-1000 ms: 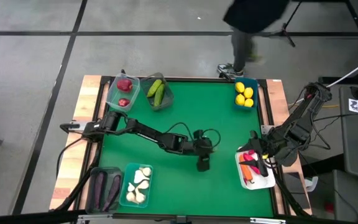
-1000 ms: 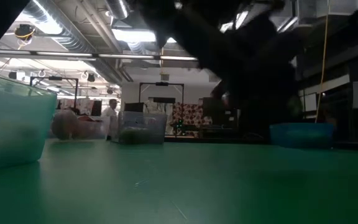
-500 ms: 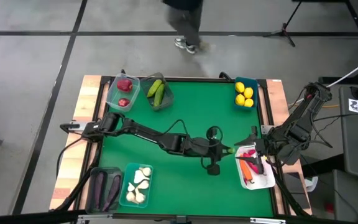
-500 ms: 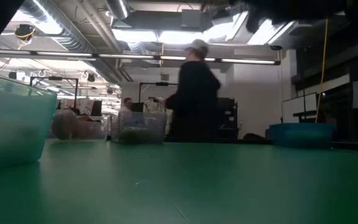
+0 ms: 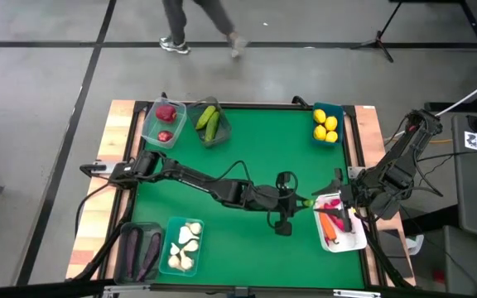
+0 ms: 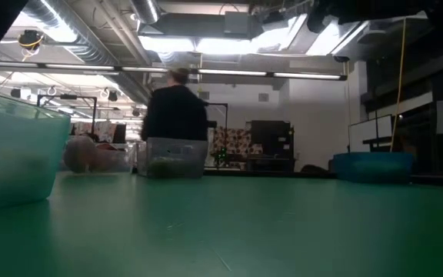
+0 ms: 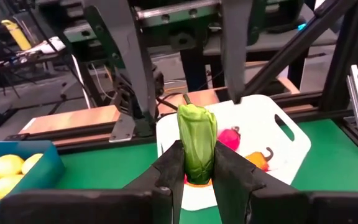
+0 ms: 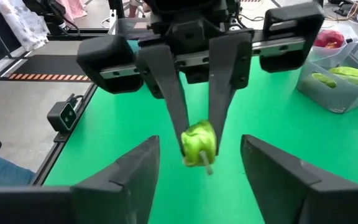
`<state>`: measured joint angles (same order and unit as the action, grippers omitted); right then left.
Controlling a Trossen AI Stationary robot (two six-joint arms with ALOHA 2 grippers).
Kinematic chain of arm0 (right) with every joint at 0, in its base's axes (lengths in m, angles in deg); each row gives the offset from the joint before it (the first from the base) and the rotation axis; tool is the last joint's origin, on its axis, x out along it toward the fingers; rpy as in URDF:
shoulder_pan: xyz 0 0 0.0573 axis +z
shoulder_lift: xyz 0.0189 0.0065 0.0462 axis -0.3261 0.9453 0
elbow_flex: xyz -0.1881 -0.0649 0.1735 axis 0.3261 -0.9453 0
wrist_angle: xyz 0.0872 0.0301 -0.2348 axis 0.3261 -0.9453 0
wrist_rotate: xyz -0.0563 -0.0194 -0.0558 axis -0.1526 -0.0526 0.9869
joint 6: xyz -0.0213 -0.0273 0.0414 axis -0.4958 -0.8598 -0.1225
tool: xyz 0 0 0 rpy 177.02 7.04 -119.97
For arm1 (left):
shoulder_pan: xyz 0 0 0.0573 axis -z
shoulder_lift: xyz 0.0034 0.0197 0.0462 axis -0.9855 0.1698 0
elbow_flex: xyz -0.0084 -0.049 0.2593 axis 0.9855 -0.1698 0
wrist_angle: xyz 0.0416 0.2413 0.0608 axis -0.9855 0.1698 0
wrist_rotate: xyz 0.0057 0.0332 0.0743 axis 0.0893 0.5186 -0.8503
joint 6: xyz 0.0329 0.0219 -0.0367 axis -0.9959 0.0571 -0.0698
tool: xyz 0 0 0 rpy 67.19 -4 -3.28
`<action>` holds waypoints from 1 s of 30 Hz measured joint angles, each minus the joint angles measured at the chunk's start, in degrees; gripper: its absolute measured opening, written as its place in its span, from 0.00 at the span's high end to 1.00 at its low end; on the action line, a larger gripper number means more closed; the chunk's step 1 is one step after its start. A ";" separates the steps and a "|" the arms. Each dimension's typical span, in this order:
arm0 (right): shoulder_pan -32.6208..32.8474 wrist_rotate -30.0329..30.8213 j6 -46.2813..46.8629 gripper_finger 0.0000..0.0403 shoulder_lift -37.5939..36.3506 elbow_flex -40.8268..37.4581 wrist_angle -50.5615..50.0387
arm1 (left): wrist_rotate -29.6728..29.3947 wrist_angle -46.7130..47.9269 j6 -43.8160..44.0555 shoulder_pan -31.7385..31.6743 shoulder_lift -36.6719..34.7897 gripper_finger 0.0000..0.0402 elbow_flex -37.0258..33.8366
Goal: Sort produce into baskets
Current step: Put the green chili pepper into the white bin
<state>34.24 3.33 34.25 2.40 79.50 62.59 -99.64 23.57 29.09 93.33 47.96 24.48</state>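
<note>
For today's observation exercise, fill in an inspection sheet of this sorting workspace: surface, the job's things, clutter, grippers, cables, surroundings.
Surface: green table, wooden edges.
Job's things: green pepper held in the air; lemons in blue tub; cucumbers in grey tub; garlic bulbs in a teal-green tub; white tray with red and orange pieces.
Clutter: nothing seen.
Grippers: left gripper shut on the pepper; right gripper open, facing it.
Cables: black cable looping along left arm.
Surroundings: person walking past.

The green table (image 5: 247, 149) carries six containers. Tubs (image 5: 328, 124) sit along the far edge — two more (image 5: 180, 246) and a white tray (image 5: 348, 240) sit nearer.
</note>
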 joint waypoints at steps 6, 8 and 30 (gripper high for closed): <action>0.00 -0.01 0.02 0.61 0.00 0.00 -0.29 | 0.03 0.08 -0.04 0.04 0.00 0.83 0.00; -0.01 -0.54 0.13 0.67 0.00 0.00 -1.00 | 0.02 0.12 -0.09 0.04 0.00 0.83 0.00; 0.02 -0.04 1.53 0.98 -0.02 0.00 -3.33 | -2.75 0.17 -0.98 0.42 0.00 0.83 0.00</action>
<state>34.27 3.30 35.78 2.38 79.50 59.26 -102.39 23.74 28.11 93.74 47.96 24.48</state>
